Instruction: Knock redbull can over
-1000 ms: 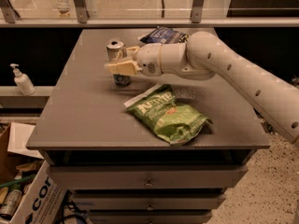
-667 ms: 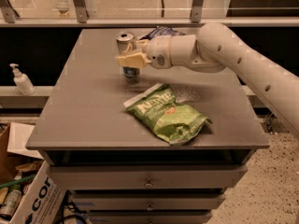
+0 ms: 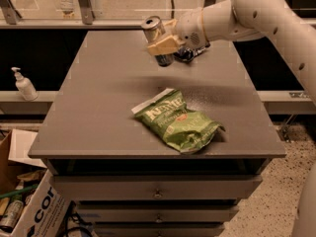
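Note:
The redbull can (image 3: 153,28) is a slim silver and blue can. It is held off the grey table (image 3: 98,107) near the table's far middle, tilted with its silver top toward the upper left. My gripper (image 3: 162,46), with beige fingers (image 3: 159,47), is shut on the can's body. The white arm (image 3: 247,14) reaches in from the upper right.
A green chip bag (image 3: 178,123) lies on the table's front middle. A bit of a dark snack bag (image 3: 190,54) shows behind the gripper. A soap bottle (image 3: 23,84) stands on a ledge to the left. Cardboard boxes (image 3: 34,206) sit on the floor at lower left.
The gripper closed on the can, which stood upright on the table, and lifted it up and to the right; the can now tilts in the air.

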`<state>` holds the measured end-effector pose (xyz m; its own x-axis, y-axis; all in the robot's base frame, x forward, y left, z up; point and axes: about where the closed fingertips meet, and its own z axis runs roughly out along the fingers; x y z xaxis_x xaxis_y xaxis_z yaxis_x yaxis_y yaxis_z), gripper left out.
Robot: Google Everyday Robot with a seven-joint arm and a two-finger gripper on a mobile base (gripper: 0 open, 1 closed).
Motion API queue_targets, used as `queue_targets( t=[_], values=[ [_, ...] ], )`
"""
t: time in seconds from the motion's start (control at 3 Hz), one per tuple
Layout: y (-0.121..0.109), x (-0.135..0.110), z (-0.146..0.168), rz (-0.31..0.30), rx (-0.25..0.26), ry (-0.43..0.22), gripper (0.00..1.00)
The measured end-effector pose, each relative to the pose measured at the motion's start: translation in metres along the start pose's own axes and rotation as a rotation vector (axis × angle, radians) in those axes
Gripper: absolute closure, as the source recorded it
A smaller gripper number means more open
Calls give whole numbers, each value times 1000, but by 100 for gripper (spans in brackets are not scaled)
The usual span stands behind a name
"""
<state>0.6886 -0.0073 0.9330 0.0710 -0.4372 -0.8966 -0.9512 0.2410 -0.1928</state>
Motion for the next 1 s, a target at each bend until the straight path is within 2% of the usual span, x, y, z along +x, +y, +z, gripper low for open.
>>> queue_targets(
  t=[0.33,1.0],
  values=[
    [-4,10,-18,-129,-45,176,100],
    [6,51,-28,-332,-139,514,100]
  ],
)
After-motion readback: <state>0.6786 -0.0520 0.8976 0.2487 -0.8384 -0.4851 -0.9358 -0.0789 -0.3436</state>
